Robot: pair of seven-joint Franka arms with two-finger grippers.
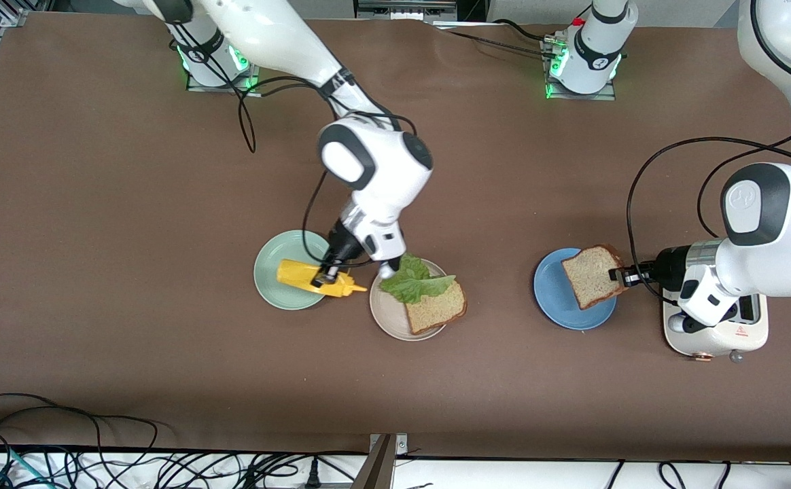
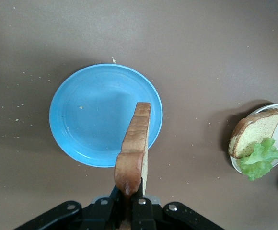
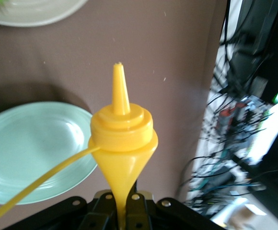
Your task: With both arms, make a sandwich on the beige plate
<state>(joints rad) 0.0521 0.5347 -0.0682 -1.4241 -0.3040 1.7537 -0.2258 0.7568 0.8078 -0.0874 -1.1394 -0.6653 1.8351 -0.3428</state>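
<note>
Holding bread slice (image 1: 592,275) w/ left gripper (image 1: 621,275) | right gripper (image 1: 325,274) clamps mustard bottle (image 1: 317,278)

Red warning triangle on white toaster (image 1: 715,333); text unreadable.

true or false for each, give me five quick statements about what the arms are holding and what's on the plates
1. The left gripper holds a bread slice over the blue plate. True.
2. The right gripper holds the lettuce leaf. False: it is shut on a yellow mustard bottle, above the mint green plate.
3. The beige plate carries a bread slice with lettuce on it. True.
4. The sandwich already has its top slice. False: the lettuce lies uncovered.
5. A toaster stands on the blue plate. False: beside it, on the table.
</note>
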